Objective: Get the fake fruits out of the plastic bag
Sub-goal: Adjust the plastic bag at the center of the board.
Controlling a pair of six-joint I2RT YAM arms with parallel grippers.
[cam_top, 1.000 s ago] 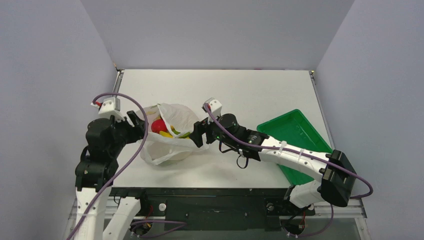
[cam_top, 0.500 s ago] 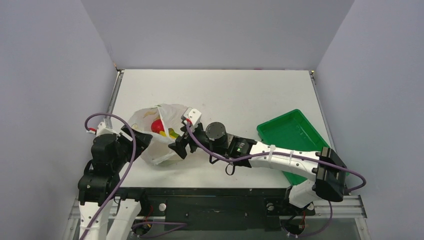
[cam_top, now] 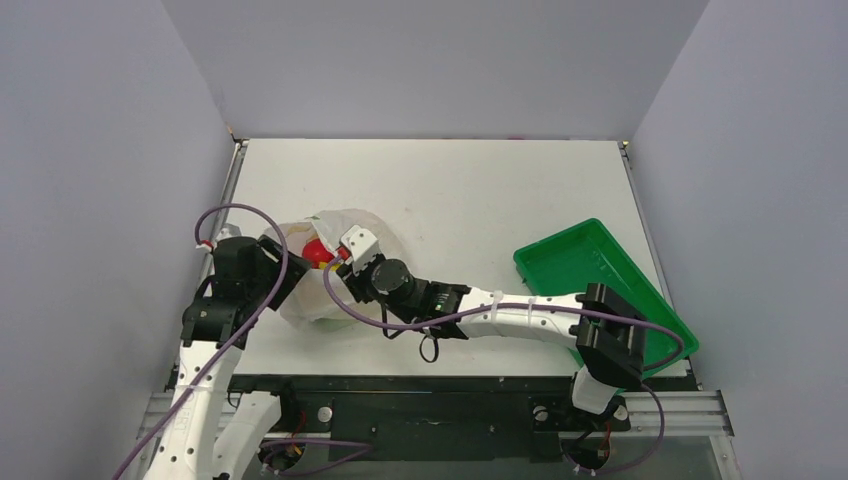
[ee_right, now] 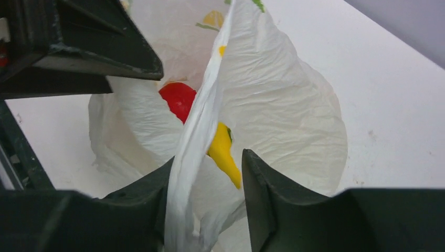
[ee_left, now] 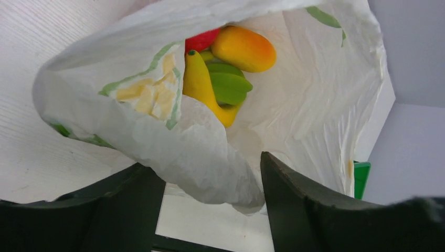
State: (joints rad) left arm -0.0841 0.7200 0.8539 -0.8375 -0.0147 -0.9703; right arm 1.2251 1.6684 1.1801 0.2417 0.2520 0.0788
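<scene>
The plastic bag (cam_top: 303,303) lies crumpled at the table's left. It also shows in the left wrist view (ee_left: 315,100) and the right wrist view (ee_right: 283,100). Its mouth shows fake fruits: a red apple (cam_top: 318,250), a yellow banana (ee_left: 201,84), an orange-yellow mango (ee_left: 244,48) and a green starfruit (ee_left: 229,84). The right wrist view shows the apple (ee_right: 179,98) and the banana (ee_right: 223,152). My left gripper (ee_left: 212,202) is open, with a loose fold of bag hanging between its fingers. My right gripper (ee_right: 207,210) is open at the bag's mouth. A strip of the bag's edge runs between its fingers.
A green tray (cam_top: 560,240) stands at the table's right, under the right arm. Both grippers sit close together at the bag, left gripper (cam_top: 287,268) and right gripper (cam_top: 338,268). The left gripper's body shows in the right wrist view (ee_right: 78,42). Grey walls enclose the table.
My right gripper has moved left, from the bag's right edge to its mouth. My left arm has moved lower. The bag has slumped and narrowed.
</scene>
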